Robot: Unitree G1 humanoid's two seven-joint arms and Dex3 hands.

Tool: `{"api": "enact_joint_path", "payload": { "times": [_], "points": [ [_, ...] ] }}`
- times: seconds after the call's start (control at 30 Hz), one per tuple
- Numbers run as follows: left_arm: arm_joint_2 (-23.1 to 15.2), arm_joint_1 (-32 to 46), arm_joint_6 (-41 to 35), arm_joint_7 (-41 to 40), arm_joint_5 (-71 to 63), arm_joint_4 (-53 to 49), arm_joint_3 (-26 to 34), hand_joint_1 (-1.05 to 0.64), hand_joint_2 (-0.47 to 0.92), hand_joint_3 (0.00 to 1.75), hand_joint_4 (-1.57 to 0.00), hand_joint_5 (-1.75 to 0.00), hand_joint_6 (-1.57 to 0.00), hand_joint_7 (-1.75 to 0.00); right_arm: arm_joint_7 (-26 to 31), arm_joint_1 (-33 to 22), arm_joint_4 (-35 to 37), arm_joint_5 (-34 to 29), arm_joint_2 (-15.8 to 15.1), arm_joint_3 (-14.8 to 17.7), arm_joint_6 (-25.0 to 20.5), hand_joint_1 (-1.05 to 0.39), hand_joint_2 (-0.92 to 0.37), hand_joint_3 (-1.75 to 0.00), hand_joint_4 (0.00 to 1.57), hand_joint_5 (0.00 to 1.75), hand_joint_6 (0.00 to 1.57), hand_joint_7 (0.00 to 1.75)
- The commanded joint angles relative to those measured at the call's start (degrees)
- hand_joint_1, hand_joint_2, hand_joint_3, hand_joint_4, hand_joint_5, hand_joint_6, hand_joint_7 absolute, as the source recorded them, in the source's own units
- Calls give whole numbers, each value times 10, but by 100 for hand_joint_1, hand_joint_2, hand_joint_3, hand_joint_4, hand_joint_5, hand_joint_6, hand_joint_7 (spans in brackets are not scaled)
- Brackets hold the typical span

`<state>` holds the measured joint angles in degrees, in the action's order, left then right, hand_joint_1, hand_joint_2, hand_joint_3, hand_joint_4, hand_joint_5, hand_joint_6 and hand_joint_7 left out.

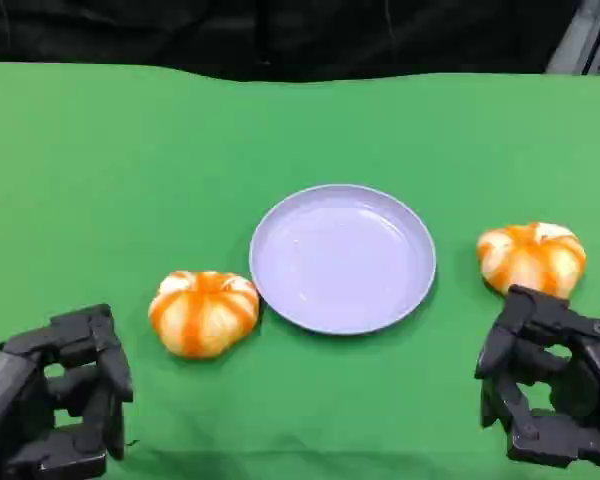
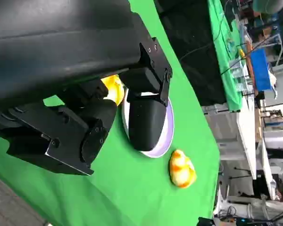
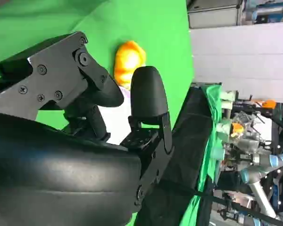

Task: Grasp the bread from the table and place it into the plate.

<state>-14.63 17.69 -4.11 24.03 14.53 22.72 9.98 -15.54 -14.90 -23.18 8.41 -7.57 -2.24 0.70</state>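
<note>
Nothing is placed yet: the round lilac plastic plate (image 1: 342,258) at the middle of the green table (image 1: 100,160) holds no bread. One orange-striped bun (image 1: 203,312) lies just beside its left rim, another striped bun (image 1: 531,256) well apart toward the right edge. The left hand (image 1: 55,395) and right hand (image 1: 550,385) grip nothing, fingers closed. The wrist views add cluttered workbenches beyond the table.
</note>
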Motion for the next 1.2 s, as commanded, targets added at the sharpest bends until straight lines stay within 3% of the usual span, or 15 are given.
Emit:
{"api": "enact_joint_path", "payload": {
  "times": [0.03, 0.57, 0.67, 0.73, 0.77, 0.8, 0.83, 0.9, 1.0, 1.2],
  "points": [
    [-11, -1, 7, 2, -1, -5, 2, 27, 67, 125, -87, -175, -69, -175, -1, 3, -2, 5, -8, 8, -3, 2, -60, -124, 84, 175, 65, 163],
    [-12, 1, 17, -2, -21, -5, 2, 24, 64, 124, -85, -175, -69, -171, -3, 2, -4, 8, -8, 9, 0, 1, -59, -123, 84, 175, 66, 163],
    [-15, 0, 76, -17, -73, -18, 0, 19, 63, 112, -77, -163, -69, -145, -2, 4, -5, 5, -9, 10, -2, 1, -59, -123, 85, 175, 67, 163],
    [-13, 0, 91, -19, -82, -24, -1, 18, 63, 109, -75, -161, -70, -139, -2, 5, -6, 5, -10, 10, -3, 1, -59, -123, 85, 175, 67, 163],
    [-40, -9, 124, -52, -204, 2, -13, 18, 63, 109, -75, -161, -70, -138, -1, 7, -5, 3, -12, 10, -8, 1, -59, -123, 85, 175, 67, 163],
    [-60, -18, 149, -79, -304, 23, -23, -36, 76, 63, -45, -99, -56, -79, -1, 9, -5, 2, -13, 11, -13, 1, -61, -119, 84, 175, 66, 162],
    [-75, -27, 165, -100, -381, 39, -32, -55, 84, 40, -40, -63, -58, -44, 0, 11, -6, 2, -14, 11, -18, 1, -62, -118, 83, 175, 65, 161],
    [-89, -47, 172, -119, -469, 50, -47, -76, 90, 20, -34, -28, -59, -12, 3, 11, -8, 0, -13, 11, -22, 1, -63, -115, 82, 175, 65, 160],
    [-88, -53, 172, -131, -505, 51, -55, -82, 92, 16, -32, -18, -58, -3, 4, 11, -9, -1, -13, 11, -24, 1, -64, -114, 81, 175, 65, 160],
    [-85, -52, 173, -146, -526, 50, -60, -83, 92, 15, -32, -16, -58, -2, 5, 11, -10, 0, -13, 11, -28, 1, -65, -112, 81, 175, 65, 160]
  ]
}}
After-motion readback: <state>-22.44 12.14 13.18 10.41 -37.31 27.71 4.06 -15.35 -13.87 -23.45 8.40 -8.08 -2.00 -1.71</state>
